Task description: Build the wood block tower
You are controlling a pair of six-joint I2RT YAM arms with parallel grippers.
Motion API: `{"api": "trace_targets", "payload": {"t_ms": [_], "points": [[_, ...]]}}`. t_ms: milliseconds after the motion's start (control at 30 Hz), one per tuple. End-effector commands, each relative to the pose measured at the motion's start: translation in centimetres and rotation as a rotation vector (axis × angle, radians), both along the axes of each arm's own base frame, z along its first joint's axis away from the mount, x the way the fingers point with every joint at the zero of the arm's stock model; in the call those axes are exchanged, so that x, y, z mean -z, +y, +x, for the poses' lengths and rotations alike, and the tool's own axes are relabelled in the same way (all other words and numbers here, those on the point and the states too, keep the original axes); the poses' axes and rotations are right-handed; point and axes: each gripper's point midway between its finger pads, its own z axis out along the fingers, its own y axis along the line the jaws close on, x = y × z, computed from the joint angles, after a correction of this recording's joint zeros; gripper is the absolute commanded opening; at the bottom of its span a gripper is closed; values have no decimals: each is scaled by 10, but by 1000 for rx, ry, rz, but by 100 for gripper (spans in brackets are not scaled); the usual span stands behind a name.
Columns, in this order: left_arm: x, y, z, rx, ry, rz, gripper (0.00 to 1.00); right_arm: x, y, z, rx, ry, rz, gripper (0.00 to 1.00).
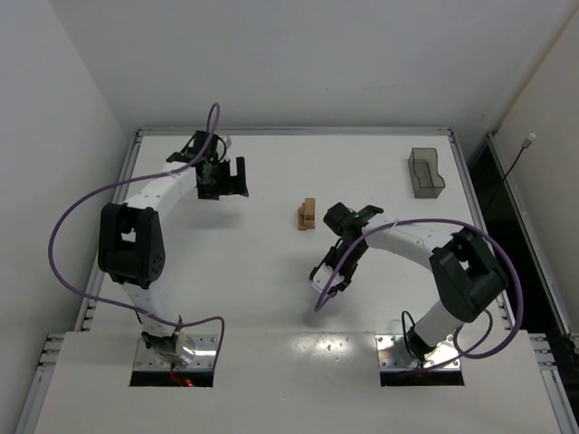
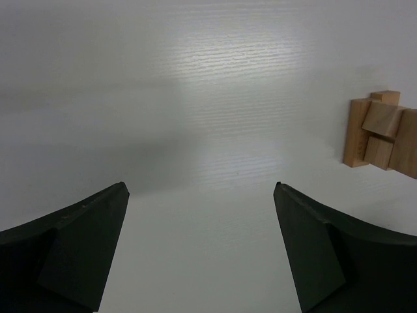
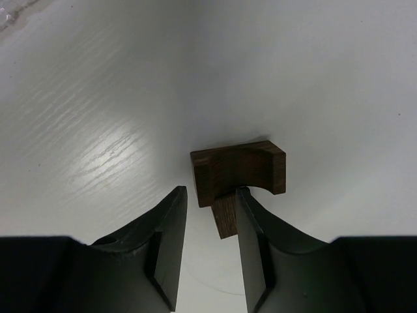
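Wood, dark brown and stiff, the arched block (image 3: pixel 238 171) lies on the table (image 3: pixel 98 98) at the tips of your right gripper (image 3: pixel 210 190) — jaws narrow about it, a real grip not possible to tell; probably light and smooth, so pinch its flat sides; your left gripper (image 2: pixel 199 189) stands wide open, empty.
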Motion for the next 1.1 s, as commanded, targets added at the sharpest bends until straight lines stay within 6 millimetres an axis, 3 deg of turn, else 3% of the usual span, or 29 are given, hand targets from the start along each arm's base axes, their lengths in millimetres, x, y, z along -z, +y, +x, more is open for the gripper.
{"api": "trace_targets", "payload": {"t_ms": [0, 700, 933, 1000, 1067], "points": [[-16, 7, 13, -30, -40, -25, 92, -4, 8, 1, -45, -20, 5, 33], [-12, 7, 15, -36, -26, -44, 92, 20, 6, -5, -13, -52, -156, 30], [-8, 7, 15, -36, -17, -42, 92, 24, 7, 3, 28, -57, -180, 30], [-7, 7, 13, -36, -8, -41, 92, 27, 6, 2, 36, -48, -188, 26], [-7, 7, 13, -36, -8, -41, 92, 27, 9, 4, 28, -63, -187, 16]]}}
